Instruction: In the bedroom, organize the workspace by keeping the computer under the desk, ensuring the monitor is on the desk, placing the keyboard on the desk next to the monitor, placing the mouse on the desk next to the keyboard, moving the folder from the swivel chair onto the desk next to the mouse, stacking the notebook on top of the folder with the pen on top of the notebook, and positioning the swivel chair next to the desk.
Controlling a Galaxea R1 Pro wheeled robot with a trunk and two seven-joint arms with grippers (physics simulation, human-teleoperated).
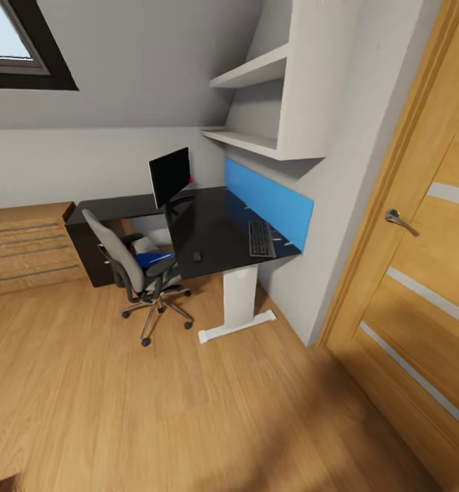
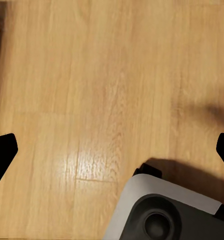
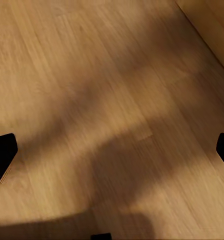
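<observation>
Across the bedroom stands the desk (image 1: pixel 219 229) with its glossy black top. The monitor (image 1: pixel 169 176) is upright at its back corner. The keyboard (image 1: pixel 261 239) lies near the blue wall panel, and the mouse (image 1: pixel 197 256) sits by the front edge. The swivel chair (image 1: pixel 123 263) is pulled up to the desk with the blue folder (image 1: pixel 154 259) on its seat. A pale box behind the chair, under the desk, looks like the computer (image 1: pixel 146 244). Notebook and pen are out of view. My left gripper (image 2: pixel 112 155) and right gripper (image 3: pixel 112 152) hang open over the floor, both empty.
An oak door (image 1: pixel 421 273) with a lever handle fills the right side. Low oak cabinets (image 1: pixel 24 246) and a dark drawer unit (image 1: pixel 89 249) line the left wall. White shelves (image 1: pixel 257 102) hang above the desk. Part of my own grey base (image 2: pixel 162 210) shows.
</observation>
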